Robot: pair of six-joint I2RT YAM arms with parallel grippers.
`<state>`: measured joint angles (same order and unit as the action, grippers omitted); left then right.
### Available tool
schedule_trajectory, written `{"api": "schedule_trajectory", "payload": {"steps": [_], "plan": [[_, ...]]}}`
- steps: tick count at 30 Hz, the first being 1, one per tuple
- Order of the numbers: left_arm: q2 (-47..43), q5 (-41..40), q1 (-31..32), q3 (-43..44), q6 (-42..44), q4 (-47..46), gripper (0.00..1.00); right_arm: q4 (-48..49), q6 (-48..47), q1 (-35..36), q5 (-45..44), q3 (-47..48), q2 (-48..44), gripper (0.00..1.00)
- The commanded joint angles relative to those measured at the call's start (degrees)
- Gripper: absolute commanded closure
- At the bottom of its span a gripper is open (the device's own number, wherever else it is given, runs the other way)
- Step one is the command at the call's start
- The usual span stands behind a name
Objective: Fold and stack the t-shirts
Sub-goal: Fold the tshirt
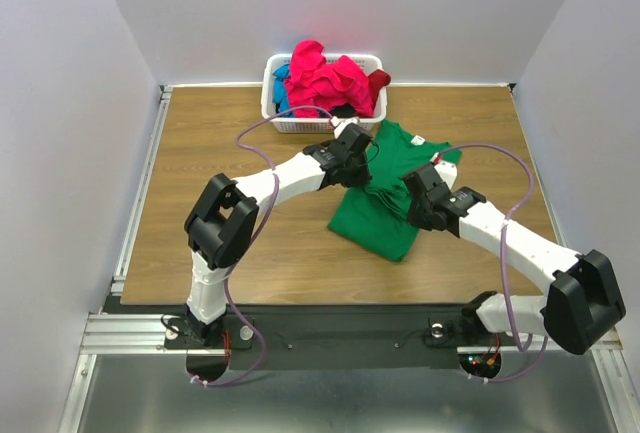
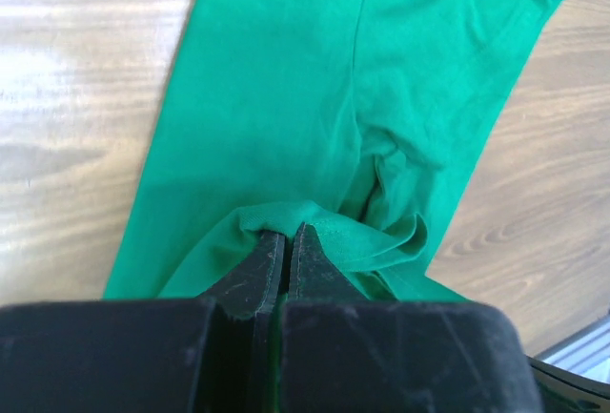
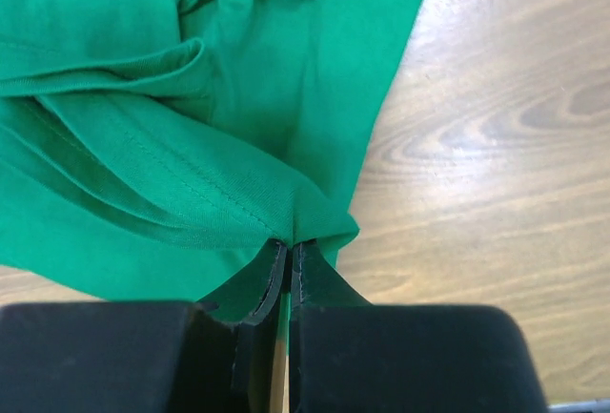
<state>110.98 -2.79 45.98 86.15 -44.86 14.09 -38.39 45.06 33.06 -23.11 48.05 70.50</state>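
One solid green cloth t-shirt lies partly folded on the wooden tabletop, centre-right. The left gripper has its jaws clamped on a bunched fold. The right gripper has its jaws clamped on a stitched edge.

Bare table left of the green t-shirt; blocked behind by the basket (heaped with shirts), just beside it.

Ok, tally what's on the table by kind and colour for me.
white basket: 1
green t-shirt: 1, on the table
pink-red cloth: 1 heap in the basket, shirts not separable
blue cloth: 1 patch there
dark cloth: 1 patch there
tools: 2, left tool and right tool, both shut on the green t-shirt
total: 7
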Motion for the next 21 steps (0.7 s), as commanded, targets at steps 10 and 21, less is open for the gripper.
{"api": "schedule_trajectory", "payload": {"steps": [10, 21], "plan": [[7.6, 1.4, -2.0, 13.2, 3.8, 2.3, 1.0, 9.5, -7.0, -8.0, 6.9, 1.6, 4.7, 0.93], [6.2, 1.4, -2.3, 15.4, 4.5, 4.2, 0.02, 10.0, -8.2, -11.5, 10.3, 4.9, 4.7, 0.33]]}}
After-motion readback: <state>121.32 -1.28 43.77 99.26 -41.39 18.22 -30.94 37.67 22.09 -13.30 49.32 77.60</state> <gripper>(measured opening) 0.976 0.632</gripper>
